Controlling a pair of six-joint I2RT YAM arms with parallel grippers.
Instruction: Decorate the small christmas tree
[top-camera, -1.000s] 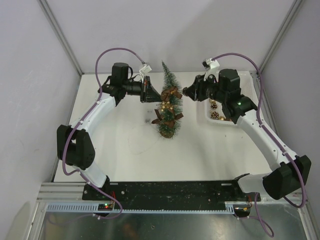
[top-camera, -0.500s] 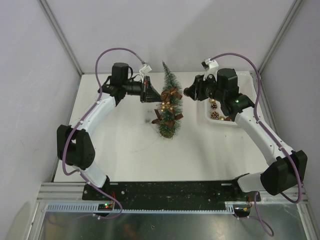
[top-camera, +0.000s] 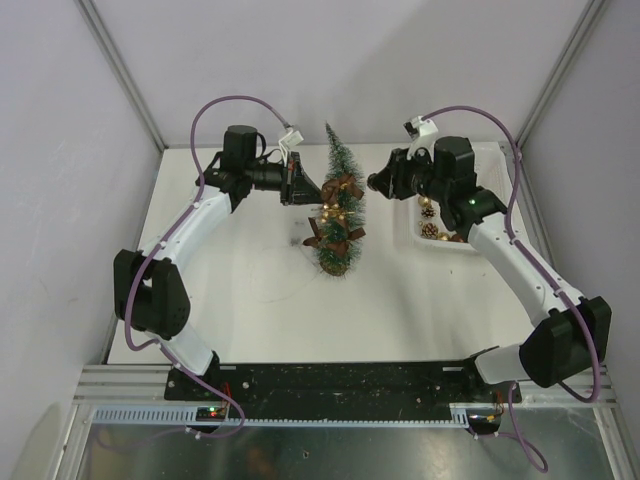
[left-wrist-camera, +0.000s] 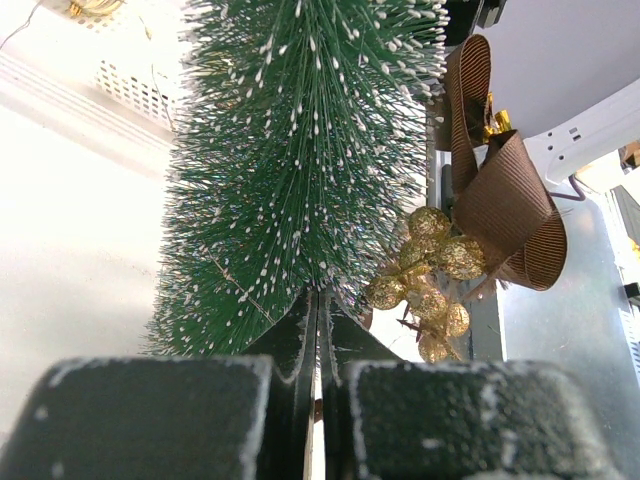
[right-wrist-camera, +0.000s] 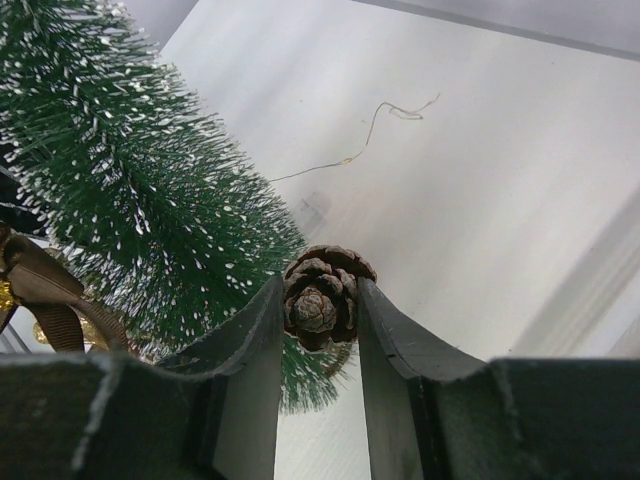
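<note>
The small christmas tree (top-camera: 338, 205) stands upright in the middle of the table on its wooden base (top-camera: 337, 264). It carries brown ribbon bows (left-wrist-camera: 505, 195) and gold berry clusters (left-wrist-camera: 430, 290). My left gripper (top-camera: 320, 193) is shut, and its tips (left-wrist-camera: 320, 297) press into the tree's (left-wrist-camera: 300, 150) frosted bristles from the left. My right gripper (top-camera: 373, 183) hovers just right of the tree, shut on a brown pine cone (right-wrist-camera: 320, 300). The tree's bristles (right-wrist-camera: 130, 200) lie just beyond and to the left of the cone.
A white mesh basket (top-camera: 412, 232) with pine cones and gold ornaments sits at the right, under my right forearm. The basket (left-wrist-camera: 140, 90) also shows behind the tree. A thin loose wire (right-wrist-camera: 372, 125) lies on the table. The enclosure walls stand close at the back and sides.
My right arm has shifted slightly, its elbow swinging inward, while the gripper with the pine cone stays beside the tree. The left arm and the tree have not moved.
</note>
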